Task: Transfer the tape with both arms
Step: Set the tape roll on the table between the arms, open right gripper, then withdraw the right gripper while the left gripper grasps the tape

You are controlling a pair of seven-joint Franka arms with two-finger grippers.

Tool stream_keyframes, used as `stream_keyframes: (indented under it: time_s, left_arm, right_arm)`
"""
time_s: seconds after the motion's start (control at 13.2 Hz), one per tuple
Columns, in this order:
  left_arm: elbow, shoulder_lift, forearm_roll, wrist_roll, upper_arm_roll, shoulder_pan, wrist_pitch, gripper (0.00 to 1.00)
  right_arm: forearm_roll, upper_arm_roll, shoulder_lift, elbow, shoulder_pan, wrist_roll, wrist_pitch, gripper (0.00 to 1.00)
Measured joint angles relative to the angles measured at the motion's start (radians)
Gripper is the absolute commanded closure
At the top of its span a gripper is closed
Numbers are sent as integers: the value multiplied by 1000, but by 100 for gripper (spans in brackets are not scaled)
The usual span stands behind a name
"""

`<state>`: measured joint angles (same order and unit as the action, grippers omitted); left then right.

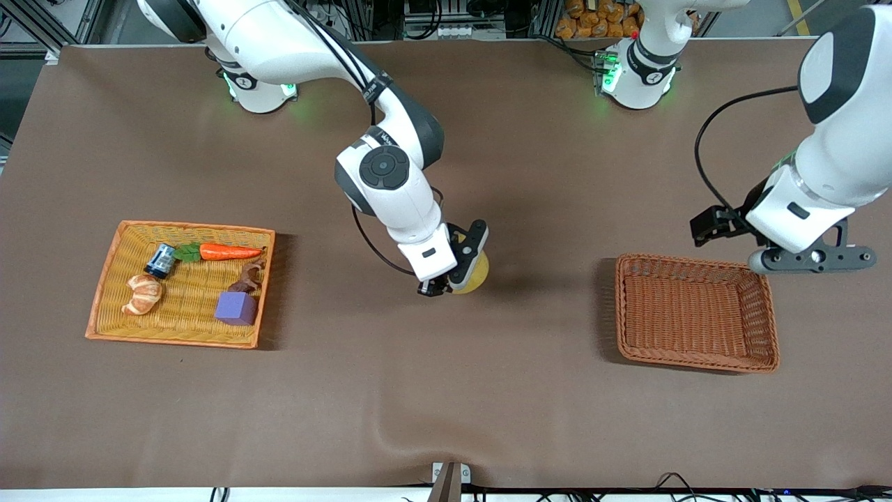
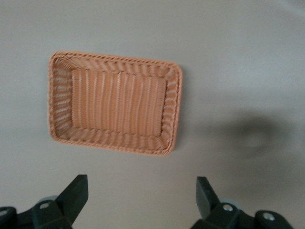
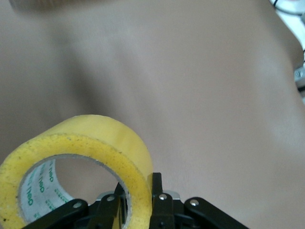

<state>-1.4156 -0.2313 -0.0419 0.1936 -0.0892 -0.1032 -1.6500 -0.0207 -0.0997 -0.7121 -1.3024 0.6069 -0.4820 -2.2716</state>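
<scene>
Yellow tape (image 1: 477, 273) hangs in the right end effector (image 1: 446, 282), whose fingers pinch the roll's wall, one inside the core and one outside, over the bare middle of the counter (image 1: 446, 390). The ring's axis appears to lie roughly upright, the open core facing up and down. Left end effector (image 2: 141, 198), fingers apart and empty, waits over the empty brown basket (image 1: 697, 362) toward the left arm's end; tape lies well apart from it, toward the right arm's end

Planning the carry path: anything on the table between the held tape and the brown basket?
Nothing: in the front view only bare tabletop separates the tape, shut in the right gripper, from the brown basket.
</scene>
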Motion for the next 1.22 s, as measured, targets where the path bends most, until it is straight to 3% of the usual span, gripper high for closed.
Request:
stream_keyframes:
  time_s: [0.08,0.15,0.23,0.3,0.38,0.99,1.22]
  left_arm:
    - [2,-4,3,0,0,0,-5,0]
    - [4,-4,4,0,0,-2,-6,0]
    - [5,-4,4,0,-2,-4,-6,0]
    - [4,-6,5,0,-5,-11,-11,0]
    - [1,-14,5,0,-9,-25,-29,0]
    - [-28,-136,7,66,-15,-151,-148,0]
    - [-31,-193,9,163,-17,-221,-183,0]
  right_arm:
    - [0,3,0,0,-6,1,36,100]
    - [0,4,0,0,-12,11,55,92]
    - [0,4,0,0,-14,37,64,73]
    - [0,4,0,-1,-13,66,68,28]
    - [0,3,0,-1,-10,82,70,0]
    - [-1,8,25,1,-22,110,214,0]
    - [-8,29,77,8,-114,101,341,0]
